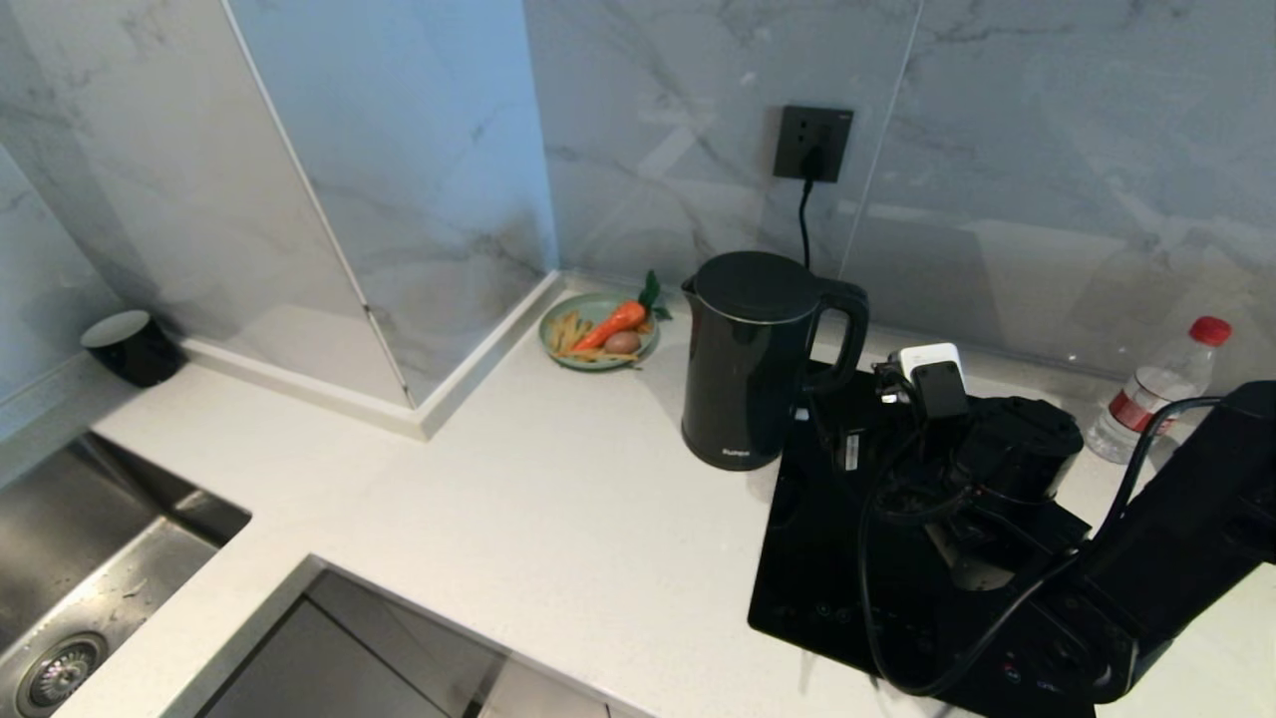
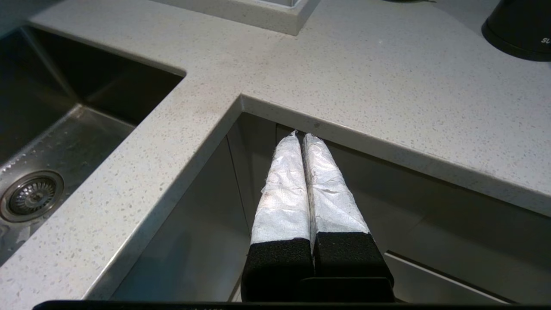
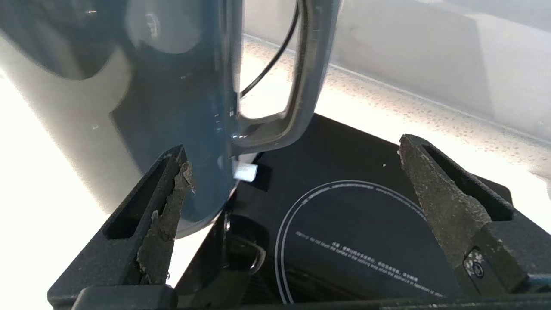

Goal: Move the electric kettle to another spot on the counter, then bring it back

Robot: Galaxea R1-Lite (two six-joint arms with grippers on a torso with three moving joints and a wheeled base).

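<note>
The electric kettle [image 1: 743,369], glossy black with a flat lid, stands upright on the white speckled counter [image 1: 558,499], just left of the black glass cooktop [image 1: 827,558]. Its loop handle [image 1: 847,329] faces right, toward my right arm [image 1: 997,459]. In the right wrist view my right gripper [image 3: 292,146] is open wide, low over the cooktop [image 3: 344,224]. The kettle [image 3: 181,86] and its handle [image 3: 310,64] rise just ahead of the fingers, and nothing is gripped. My left gripper [image 2: 300,134] is shut and empty, parked below the counter's front edge [image 2: 366,125].
A green plate [image 1: 546,339] with a carrot and other food sits behind the kettle near the wall. A cord [image 1: 803,224] hangs from the wall socket [image 1: 812,143]. A water bottle [image 1: 1156,389] stands far right. The steel sink [image 1: 80,568] and a black cup [image 1: 130,346] are left.
</note>
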